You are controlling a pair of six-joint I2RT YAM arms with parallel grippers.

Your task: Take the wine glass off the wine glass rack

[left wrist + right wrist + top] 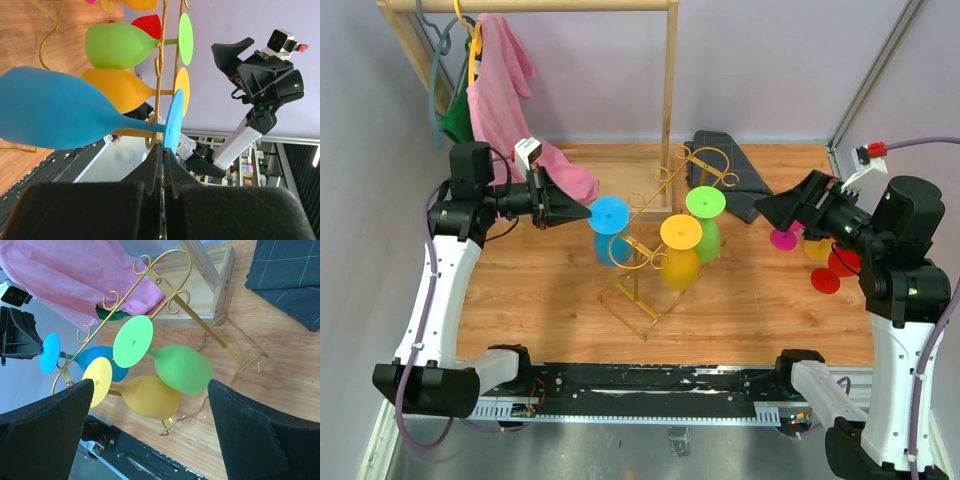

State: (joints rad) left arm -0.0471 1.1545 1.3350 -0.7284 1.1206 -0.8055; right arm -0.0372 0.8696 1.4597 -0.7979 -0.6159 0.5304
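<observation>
L claw [162, 152] is pinched narrow on the rim of the blue glass [55, 107]: the pads meet on the lower edge of its round foot, seen edge-on in the L wrist view. The bowl lies sideways, out to the left of that view. Its stem runs through a gold hook of the rack [159, 281], so the glass hangs there & is not yet off. Just beside it on the same rack hang a yellow glass [150, 397] & a green glass [182, 370], feet facing the same way & close to the blue one. The rack's square wire base sits on the wooden surface [540, 300], abt mid-way between the arms. R claw [150, 390] is spread wide w/ nothing in it, held up on the far side of the rack, well apart from it & aimed at the feet. By the R arm a pink glass [785, 238] & a red glass [830, 275] sit off the rack, on the surface. Progress, as I judge it: the reach & grip look done. The real work is left, i.e. sliding the stem out along the hook to its open end, then carrying the glass clear. A rim-only pinch looks thin, so the glass may swing or slip once the hook stops bearing it.
</observation>
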